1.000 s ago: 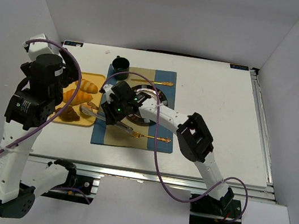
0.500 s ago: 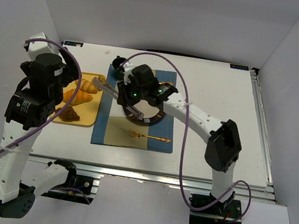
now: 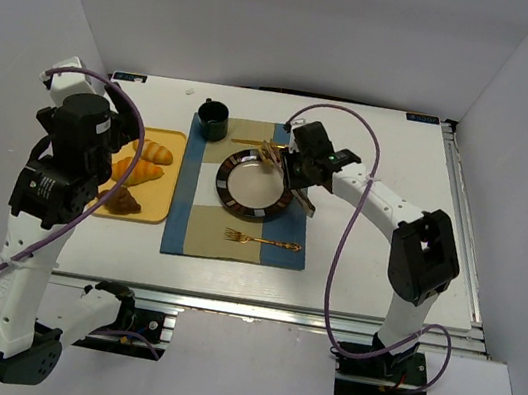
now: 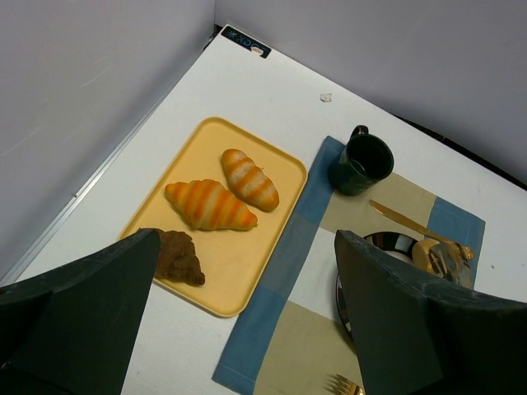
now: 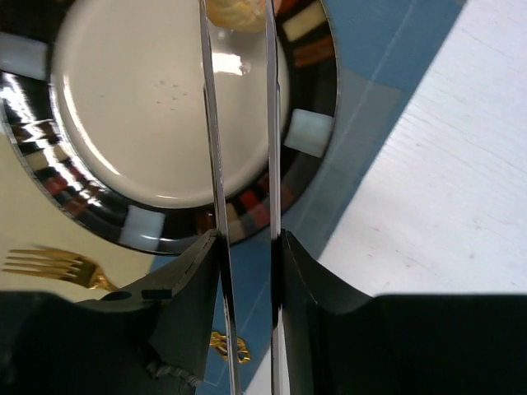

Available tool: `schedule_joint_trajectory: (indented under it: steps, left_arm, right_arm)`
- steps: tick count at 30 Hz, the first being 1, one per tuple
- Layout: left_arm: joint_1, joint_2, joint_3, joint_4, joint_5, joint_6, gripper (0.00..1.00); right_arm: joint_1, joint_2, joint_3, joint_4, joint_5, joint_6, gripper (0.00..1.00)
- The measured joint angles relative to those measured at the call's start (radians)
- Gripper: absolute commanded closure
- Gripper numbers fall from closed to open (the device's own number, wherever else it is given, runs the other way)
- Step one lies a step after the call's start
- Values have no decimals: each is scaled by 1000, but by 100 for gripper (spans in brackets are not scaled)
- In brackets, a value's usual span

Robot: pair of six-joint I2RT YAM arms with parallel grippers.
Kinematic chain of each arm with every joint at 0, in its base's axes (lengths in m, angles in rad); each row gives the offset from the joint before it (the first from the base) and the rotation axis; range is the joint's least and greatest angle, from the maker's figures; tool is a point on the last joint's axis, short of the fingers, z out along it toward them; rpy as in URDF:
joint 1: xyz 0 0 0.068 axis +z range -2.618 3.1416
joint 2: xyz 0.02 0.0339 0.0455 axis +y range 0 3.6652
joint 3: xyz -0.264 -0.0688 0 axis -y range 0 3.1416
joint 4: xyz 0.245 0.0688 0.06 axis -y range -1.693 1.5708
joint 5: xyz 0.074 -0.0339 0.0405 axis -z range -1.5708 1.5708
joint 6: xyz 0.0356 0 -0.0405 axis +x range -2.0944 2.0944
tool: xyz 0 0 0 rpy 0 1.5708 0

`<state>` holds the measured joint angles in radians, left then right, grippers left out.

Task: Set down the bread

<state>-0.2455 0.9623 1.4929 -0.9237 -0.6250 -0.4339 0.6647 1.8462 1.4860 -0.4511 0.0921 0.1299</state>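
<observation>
Right wrist: bun point(image 5: 237, 16) between pincer point(image 5: 234, 6) tips

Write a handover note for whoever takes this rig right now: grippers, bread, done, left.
Left gripper: open, empty, hovering above the yellow tray.
Right gripper: shut on metal tongs. Their tips pinch the pale round bun at the rim of the patterned plate. I cannot tell whether the bun touches the plate.
Dark brown chunk: on the near end of the tray, beside two croissants.
Done: bun is off the tray and at the plate, not yet released.
Left: set the bun down, then probably fetch the dark chunk.
</observation>
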Motion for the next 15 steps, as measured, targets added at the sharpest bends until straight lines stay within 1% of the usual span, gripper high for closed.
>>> schedule_joint_trajectory:
  steps: [2, 6, 7, 15]
  left_arm:
    - [0, 1, -5, 6, 0, 0, 2]
    - [0, 7, -11, 12, 0, 1, 2]
    - [0, 8, -12, 11, 1, 2, 2]
    - [0, 11, -13, 11, 0, 8, 2]
  right_arm:
    - [-5, 0, -3, -7, 18, -10, 60]
    - [7, 0, -5, -18, 27, -21, 53]
    - [11, 0, -6, -19, 25, -25, 53]
    - [14, -17, -30, -27, -23, -28, 40]
